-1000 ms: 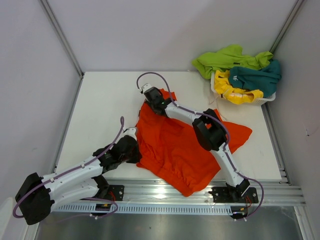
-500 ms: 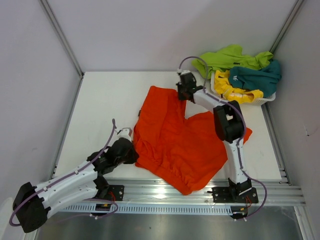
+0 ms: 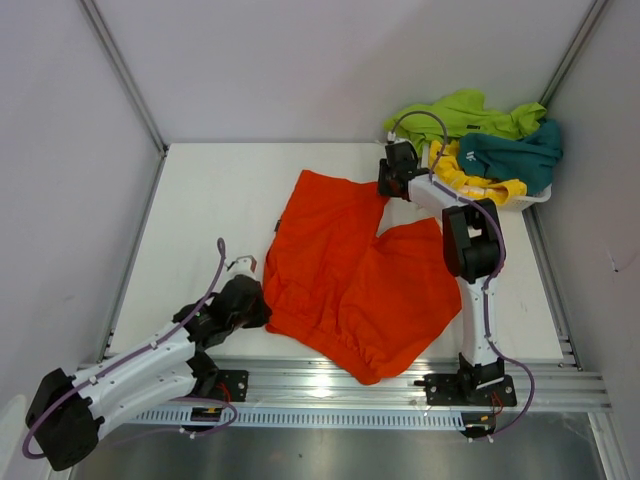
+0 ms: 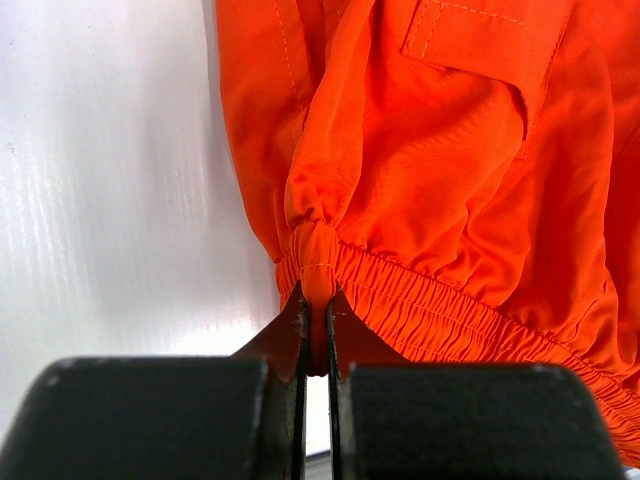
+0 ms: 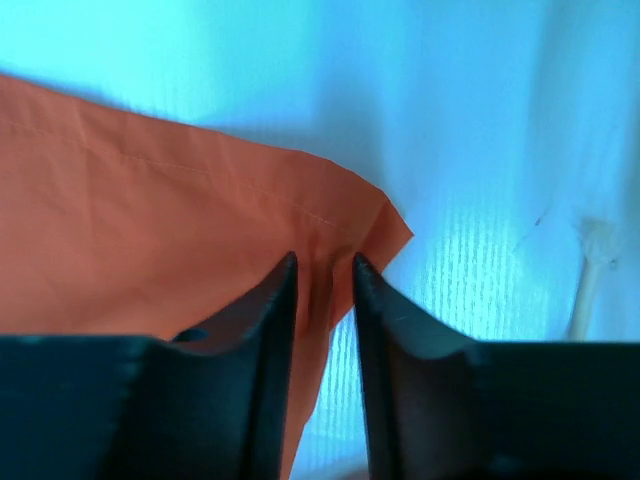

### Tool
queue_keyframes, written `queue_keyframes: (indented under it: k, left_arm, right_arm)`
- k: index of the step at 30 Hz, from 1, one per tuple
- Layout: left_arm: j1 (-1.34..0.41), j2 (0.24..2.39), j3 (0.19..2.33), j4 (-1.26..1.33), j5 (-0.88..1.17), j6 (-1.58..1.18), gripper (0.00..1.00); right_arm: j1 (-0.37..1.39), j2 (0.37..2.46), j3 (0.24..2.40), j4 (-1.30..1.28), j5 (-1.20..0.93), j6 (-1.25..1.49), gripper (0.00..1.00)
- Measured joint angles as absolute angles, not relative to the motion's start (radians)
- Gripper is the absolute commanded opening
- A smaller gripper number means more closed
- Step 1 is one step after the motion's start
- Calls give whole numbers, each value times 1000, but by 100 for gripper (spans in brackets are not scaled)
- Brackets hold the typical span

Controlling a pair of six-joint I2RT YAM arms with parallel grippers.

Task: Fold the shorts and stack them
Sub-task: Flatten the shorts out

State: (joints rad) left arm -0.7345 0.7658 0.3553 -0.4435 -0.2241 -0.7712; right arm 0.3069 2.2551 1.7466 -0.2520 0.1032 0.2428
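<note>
From above, the left hand (image 3: pixel 262 303) covers its own fingertips and the waistband fold they pinch on the orange shorts (image 3: pixel 350 280). The left wrist view cuts those shorts off at top and right. The right wrist view is blurred, and whether the right hand (image 5: pixel 322 262) grips the hem corner is unclear.
</note>
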Motion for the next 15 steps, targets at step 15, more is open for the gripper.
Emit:
queue_keyframes:
  k: [15]
  left_arm:
    - [-569,733,335,-426,-184,-777,0]
  right_arm:
    - [489,1797,1395,-333,107,202,66]
